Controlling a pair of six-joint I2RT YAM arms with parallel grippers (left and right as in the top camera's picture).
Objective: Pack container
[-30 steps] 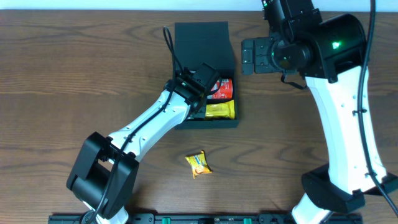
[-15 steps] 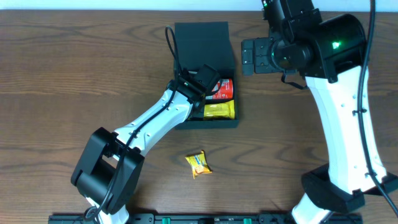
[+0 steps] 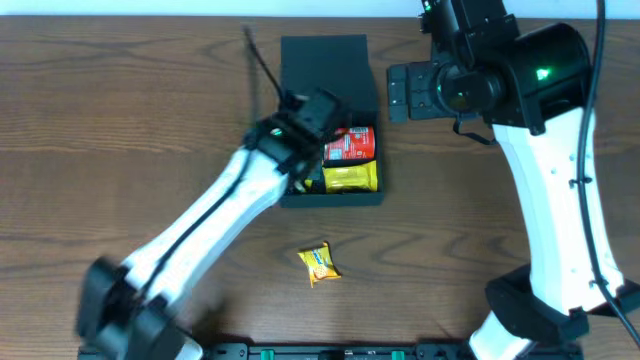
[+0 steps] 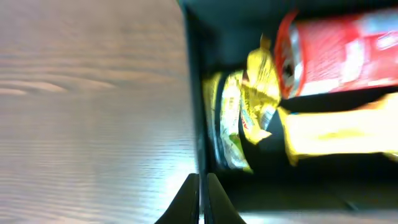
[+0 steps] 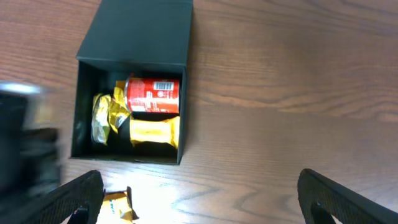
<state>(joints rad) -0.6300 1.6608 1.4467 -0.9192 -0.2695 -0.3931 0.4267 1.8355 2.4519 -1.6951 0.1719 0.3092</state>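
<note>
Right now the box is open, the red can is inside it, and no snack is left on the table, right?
Not quite. The box is open with the red can inside, but one yellow snack lies on the table, outside the box. The overhead view shows it.

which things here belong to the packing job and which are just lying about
Part of the job: container, lid open; red can, flat yellow packet and crumpled packet, all inside it; loose snack packet on the table, not yet packed; left gripper, shut, empty; right gripper, open.

Not part of it: the table itself; black rail at its near edge.
</note>
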